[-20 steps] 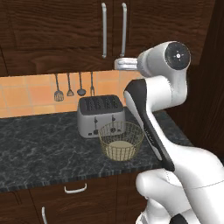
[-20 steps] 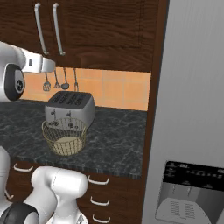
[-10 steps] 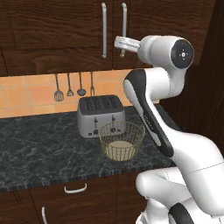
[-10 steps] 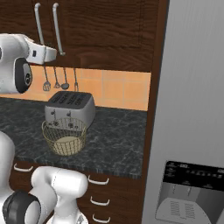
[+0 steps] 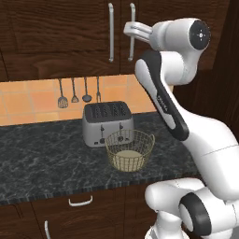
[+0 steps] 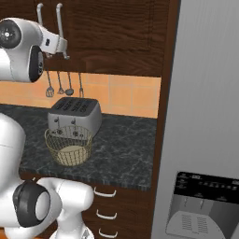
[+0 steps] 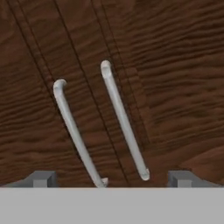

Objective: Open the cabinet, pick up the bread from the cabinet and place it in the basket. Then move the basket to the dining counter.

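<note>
The dark wood cabinet (image 5: 56, 32) (image 6: 107, 28) hangs above the worktop with both doors closed. In the hand view its two silver bar handles (image 7: 124, 122) lie close ahead on the doors (image 7: 175, 65). My gripper (image 5: 132, 30) (image 6: 63, 49) (image 7: 111, 179) is open, raised right in front of the right door's handle (image 5: 132, 51), with nothing between its fingers. The wire basket (image 5: 130, 150) (image 6: 70, 144) stands on the black worktop in front of the toaster, with only its pale base inside. The bread is hidden behind the shut doors. The dining counter is out of view.
A silver four-slot toaster (image 5: 106, 122) (image 6: 74, 114) sits behind the basket on the black granite worktop (image 5: 42, 158). Utensils (image 5: 74, 91) hang on the orange tile wall. A tall grey fridge (image 6: 205, 116) stands at the right. Drawers (image 5: 79, 201) lie below the worktop.
The arm has lifted the hand up and in toward the cabinet's handles. The gripper has stayed open. The basket and toaster have not moved.
</note>
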Tool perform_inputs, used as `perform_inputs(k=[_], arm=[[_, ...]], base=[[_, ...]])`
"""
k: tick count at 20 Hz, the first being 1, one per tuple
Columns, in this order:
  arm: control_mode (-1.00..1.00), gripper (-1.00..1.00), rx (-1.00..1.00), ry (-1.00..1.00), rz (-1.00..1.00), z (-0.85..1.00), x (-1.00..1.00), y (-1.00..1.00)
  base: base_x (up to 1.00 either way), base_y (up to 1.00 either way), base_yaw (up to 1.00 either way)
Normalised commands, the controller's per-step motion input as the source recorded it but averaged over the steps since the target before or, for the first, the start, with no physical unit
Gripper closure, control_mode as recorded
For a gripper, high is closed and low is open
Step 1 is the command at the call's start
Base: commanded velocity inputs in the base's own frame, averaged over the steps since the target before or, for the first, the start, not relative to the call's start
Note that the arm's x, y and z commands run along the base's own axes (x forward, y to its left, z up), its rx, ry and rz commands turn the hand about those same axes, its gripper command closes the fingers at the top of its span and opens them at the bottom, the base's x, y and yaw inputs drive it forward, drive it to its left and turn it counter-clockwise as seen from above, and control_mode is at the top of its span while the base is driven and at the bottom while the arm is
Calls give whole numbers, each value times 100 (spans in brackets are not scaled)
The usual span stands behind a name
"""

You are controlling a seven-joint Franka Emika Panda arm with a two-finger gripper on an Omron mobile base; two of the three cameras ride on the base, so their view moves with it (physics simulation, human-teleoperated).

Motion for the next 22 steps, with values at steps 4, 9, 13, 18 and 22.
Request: perform_inputs(k=[4, 9, 13, 18, 22], arm=[[-100, -100, 2, 1, 3, -3, 47, -6], [-100, -100, 3, 1, 2, -12, 71, -4], [-100, -100, 0, 6, 0, -25, 63, 0], [-100, -100, 0, 5, 0, -22, 55, 5], [-100, -100, 0, 0, 0, -6, 69, 12]], base=[[0, 0, 0], [0, 0, 0], [0, 0, 0], [0, 0, 0], [0, 0, 0]])
